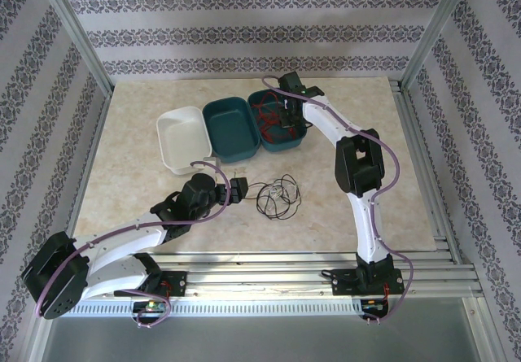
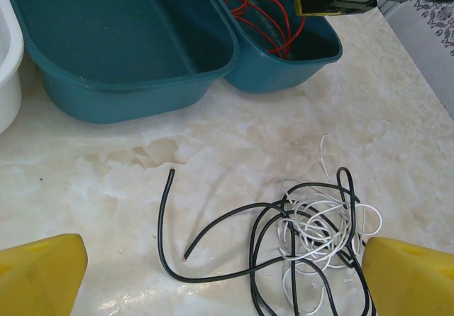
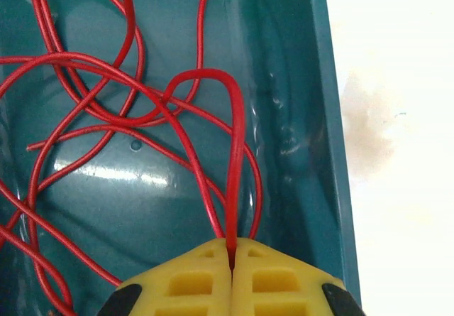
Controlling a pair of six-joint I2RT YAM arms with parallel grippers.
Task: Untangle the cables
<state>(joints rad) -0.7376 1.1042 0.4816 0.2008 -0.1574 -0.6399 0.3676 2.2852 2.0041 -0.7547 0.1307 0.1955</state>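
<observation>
Cables sit in two lots. A red cable lies coiled in the right bin, and the right tool is clamped on one tall loop of it, the strand pinched between pads pressed together. A black cable and a white cable are knotted together on the counter, just ahead of the left tool. Its fingers stand wide apart and hold nothing. The middle bin is bare inside.

The step in hand looks like laying the red cable down in its bin. To do that well, the pads should part fully while low over the bin floor, so the loop drops inside the wall rather than draping over the rim. The tool should then rise straight up so no strand snags.

For the knot, the best hold is probably the free black end, which lies apart from the white loops. Gripping close to that end and drawing it slowly along the counter, away from the white, should let the loops slide out instead of cinching tight.
</observation>
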